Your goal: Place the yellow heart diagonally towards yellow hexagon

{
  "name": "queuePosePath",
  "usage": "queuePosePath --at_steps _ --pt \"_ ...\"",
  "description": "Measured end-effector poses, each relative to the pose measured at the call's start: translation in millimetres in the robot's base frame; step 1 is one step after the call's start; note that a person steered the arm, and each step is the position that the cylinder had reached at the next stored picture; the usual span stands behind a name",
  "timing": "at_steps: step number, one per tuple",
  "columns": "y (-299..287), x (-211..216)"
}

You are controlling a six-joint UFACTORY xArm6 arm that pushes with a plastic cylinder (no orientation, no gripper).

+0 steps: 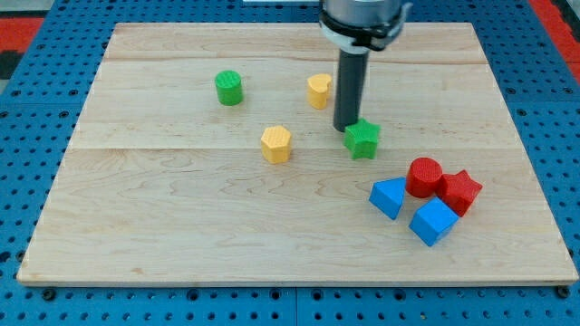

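Blue pegboard frames our pale wooden board (181, 226), its grain smooth and planked. Our dark rod ends in my tip (347, 129), which grasps nothing, being a bare pusher; it rests just beside the green star (362, 139), at the star's upper left. The yellow heart (318, 91) sits just left of the rod, up-right of the yellow hexagon (275, 144) and apart from it. To push well, we judge the tip should circle behind the heart's upper right and nudge it down-left, slowly, avoiding the star. All blocks look matte plastic: green cylinder (229, 88), red cylinder (423, 177), red star (460, 191), two blue blocks (431, 221).
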State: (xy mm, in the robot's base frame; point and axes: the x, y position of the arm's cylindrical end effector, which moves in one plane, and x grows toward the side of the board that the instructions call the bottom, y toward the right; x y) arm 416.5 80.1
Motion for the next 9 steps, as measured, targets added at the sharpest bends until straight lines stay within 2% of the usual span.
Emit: queuePosePath --at_steps 1,2,3,4,6,8,9 --pt "19 30" --pt "39 35" --pt "29 10" --pt "30 -46" --pt "36 -101" --pt "33 -129" --pt "-4 -123"
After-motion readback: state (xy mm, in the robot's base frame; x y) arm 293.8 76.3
